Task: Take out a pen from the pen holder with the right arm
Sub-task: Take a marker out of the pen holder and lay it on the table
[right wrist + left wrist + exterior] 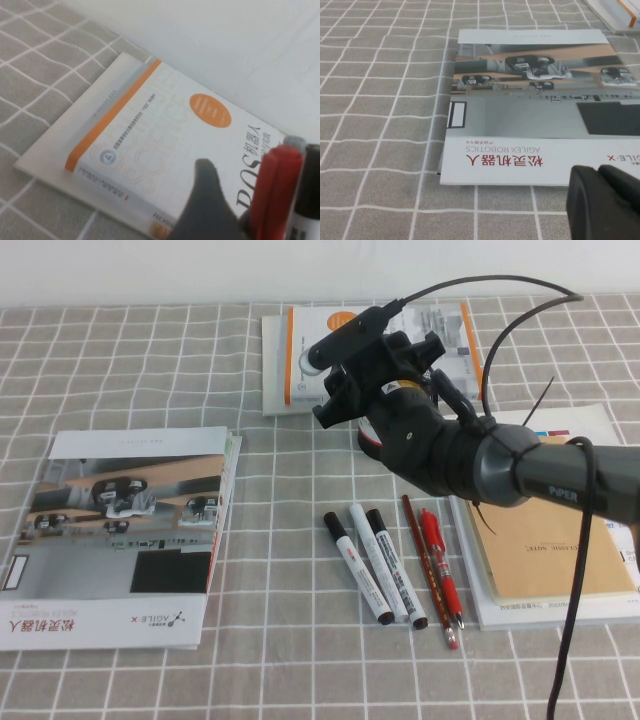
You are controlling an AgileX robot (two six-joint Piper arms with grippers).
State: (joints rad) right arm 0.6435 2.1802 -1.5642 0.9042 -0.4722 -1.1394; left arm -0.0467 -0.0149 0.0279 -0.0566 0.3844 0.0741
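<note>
The red pen [275, 185] stands upright in the pen holder [367, 437] — a smooth, rounded plastic cap, with a black marker [309, 200] just beside it. My right gripper [335, 400] hovers over the holder with its jaws spread wide, clamping nothing. One dark, matte finger [205, 200] sits close beside the red cap. Of the holder itself I see only a red-orange curved sliver under my wrist.

Behind the holder lies a thick white ROS book [300, 350] with an orange stripe. Nearer me than the holder, loose on the cloth, lie three markers [375, 565] with white barrels, two with black caps and the middle one with a whitish-grey cap, a thin pencil [428, 570] and a loose red pen [442, 570]. To the holder's right a tan, kraft-paper notebook [550, 550] lies flat under my forearm. Well to the holder's left lies a glossy brochure [130, 540]. My left gripper [599, 175] hangs above that brochure's edge, its blunt black tips pressed together. Everything rests on a grey cloth [150, 370] with a white grid.
</note>
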